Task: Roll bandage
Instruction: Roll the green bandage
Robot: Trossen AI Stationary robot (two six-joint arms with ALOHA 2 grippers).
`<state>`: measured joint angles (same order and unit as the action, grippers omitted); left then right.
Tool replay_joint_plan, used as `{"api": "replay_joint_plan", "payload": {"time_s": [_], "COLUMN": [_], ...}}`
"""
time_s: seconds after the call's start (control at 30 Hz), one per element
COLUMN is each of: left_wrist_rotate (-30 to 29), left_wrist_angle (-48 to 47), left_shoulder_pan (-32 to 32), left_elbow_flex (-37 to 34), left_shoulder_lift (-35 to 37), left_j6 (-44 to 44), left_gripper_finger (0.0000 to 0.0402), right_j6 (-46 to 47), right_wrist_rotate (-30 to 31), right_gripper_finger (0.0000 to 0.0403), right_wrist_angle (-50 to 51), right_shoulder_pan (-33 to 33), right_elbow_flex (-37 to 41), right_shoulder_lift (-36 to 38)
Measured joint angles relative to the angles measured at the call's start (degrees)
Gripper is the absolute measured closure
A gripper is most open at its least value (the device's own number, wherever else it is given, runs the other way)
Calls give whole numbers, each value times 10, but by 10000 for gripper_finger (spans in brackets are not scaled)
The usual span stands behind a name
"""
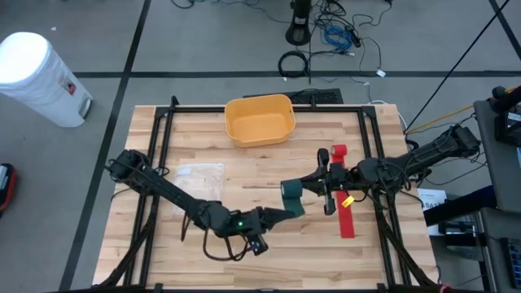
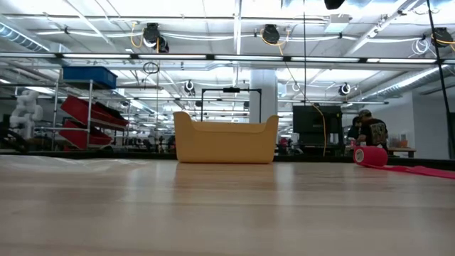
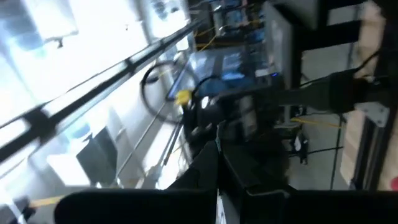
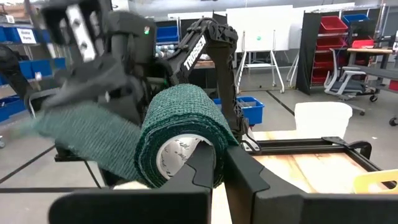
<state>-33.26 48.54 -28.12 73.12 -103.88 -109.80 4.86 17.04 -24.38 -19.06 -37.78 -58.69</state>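
Observation:
A dark green bandage roll (image 1: 291, 190) is held up over the middle of the table with my right gripper (image 1: 304, 189) shut on it. In the right wrist view the roll (image 4: 180, 124) fills the middle, white core facing the camera. Its loose tail (image 4: 81, 134) runs off toward my left gripper (image 1: 283, 214), which is shut on it just on the near side of the roll. A red bandage roll (image 1: 339, 151) lies on the table at the right, its strip (image 1: 348, 221) unrolled toward the near edge. My left gripper has the free end of the green tail (image 1: 295, 208) between its shut fingers, coming from the table's left. The tail spans the short gap to the roll, clear of the table. The pinch itself is blurred. My right gripper pinches the roll's wall (image 4: 214, 146), one finger (image 4: 202, 168) in the white core and the other (image 4: 249, 177) outside. It comes level from the table's right. The roll is lifted clear, its axis along the fingers.
A yellow bin (image 1: 259, 119) stands at the far middle of the table, and shows as the bin (image 2: 226, 139) in the low view. A clear plastic bag (image 1: 199, 173) lies left of centre. A black frame (image 1: 163, 155) runs around the tabletop.

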Motion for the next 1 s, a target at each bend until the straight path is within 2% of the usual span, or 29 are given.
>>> {"api": "replay_joint_plan", "payload": {"time_s": [0.17,0.73,1.0], "left_wrist_rotate": [-31,-80,-122], "left_wrist_angle": [39,36,38], "left_shoulder_pan": [11,22,26], "left_elbow_flex": [0,0,0], "left_shoulder_lift": [0,0,0], "left_j6": [0,0,-3], "left_gripper_finger": [398,398,398], "right_j6": [0,12,16], "right_wrist_rotate": [0,-7,-8], "right_gripper_finger": [392,392,392], "right_wrist_angle": [-1,-7,-7], "right_shoulder_pan": [0,0,0], "right_elbow_flex": [0,0,0], "right_shoulder_lift": [-14,-32,-32]}}
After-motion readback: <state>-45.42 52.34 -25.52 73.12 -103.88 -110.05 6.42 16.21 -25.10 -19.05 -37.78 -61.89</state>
